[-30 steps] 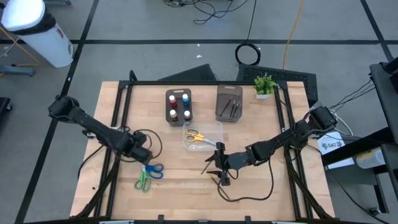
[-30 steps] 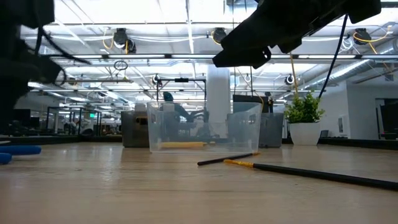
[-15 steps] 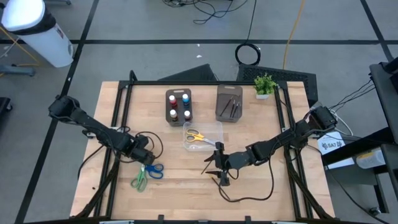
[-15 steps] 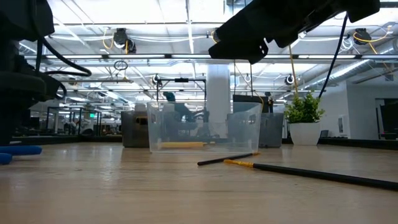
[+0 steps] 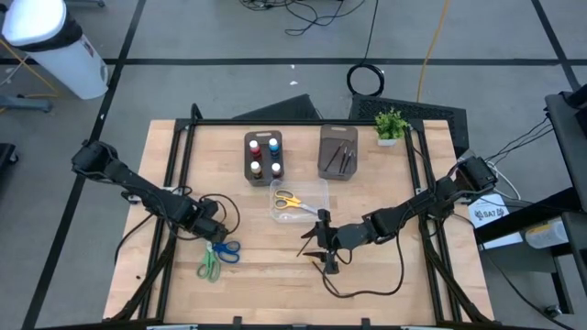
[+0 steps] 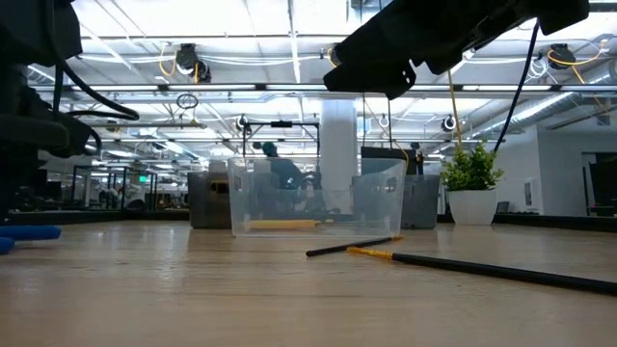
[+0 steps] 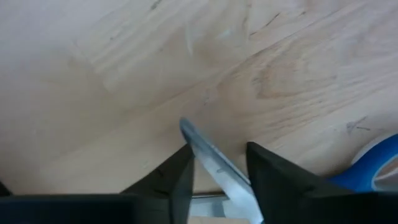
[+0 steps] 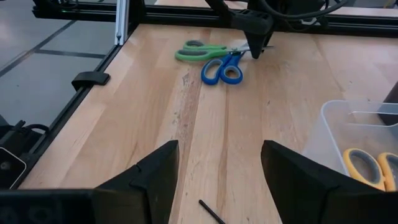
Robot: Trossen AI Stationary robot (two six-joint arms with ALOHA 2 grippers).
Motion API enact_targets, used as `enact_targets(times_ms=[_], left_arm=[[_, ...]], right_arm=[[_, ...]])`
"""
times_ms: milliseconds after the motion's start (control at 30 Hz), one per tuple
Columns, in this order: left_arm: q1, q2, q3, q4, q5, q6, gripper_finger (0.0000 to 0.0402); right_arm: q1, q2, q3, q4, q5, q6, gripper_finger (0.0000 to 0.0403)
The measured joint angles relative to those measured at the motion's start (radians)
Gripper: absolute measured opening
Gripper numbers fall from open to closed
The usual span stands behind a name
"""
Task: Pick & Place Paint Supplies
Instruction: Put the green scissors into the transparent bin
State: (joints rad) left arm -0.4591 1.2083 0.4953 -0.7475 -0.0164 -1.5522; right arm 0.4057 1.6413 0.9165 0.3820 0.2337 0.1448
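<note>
The blue-handled scissors [image 5: 226, 251] and the green-handled scissors [image 5: 207, 267] lie flat on the table's near left, blades pointing toward the far side. My left gripper [image 5: 213, 235] stands over those blades, pointing down, closed in on a blade. My right gripper [image 5: 321, 240] hovers open near the table's middle, above two thin dark brushes [image 5: 312, 246] that lie flat. Yellow-handled scissors [image 5: 286, 200] lie in the clear box [image 5: 312, 188]. Paint bottles [image 5: 262, 157] stand in a dark tray. My left gripper has the green scissors' blade [image 7: 211, 163] between its two fingers, near the tip, and comes at it from above, pointing down. The blade runs slantwise across the gap and meets one finger [image 7: 184, 167] by its edge. The scissors lie flat on the table.
A second dark tray [image 5: 337, 151] with brushes and a small potted plant [image 5: 391, 125] stand at the far edge. A dark frame [image 5: 183, 183] and cables run along both sides of the table. Bare wood lies between the scissors and the brushes.
My left gripper has come down to the scissors' blades. The green scissors' handles have swung a little toward the table's left and partly back. The blue pair has shifted slightly. My right gripper has kept still.
</note>
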Motion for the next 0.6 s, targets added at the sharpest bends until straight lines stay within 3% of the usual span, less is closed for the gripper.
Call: enact_targets(times_ms=[300,433,600], left_arm=[[0.000,0.000,0.000,0.007,-0.005,0.016,0.0017],[0.000,-0.004,0.009,0.026,-0.021,0.057,0.0018],[0.000,-0.005,0.106,0.017,-0.094,0.168,0.0009]], right_arm=[[0.000,0.000,0.000,0.000,0.000,0.000,0.0212],[0.000,0.000,0.000,0.000,0.000,0.000,0.0212],[0.000,0.000,0.000,0.002,0.000,0.000,0.0212]])
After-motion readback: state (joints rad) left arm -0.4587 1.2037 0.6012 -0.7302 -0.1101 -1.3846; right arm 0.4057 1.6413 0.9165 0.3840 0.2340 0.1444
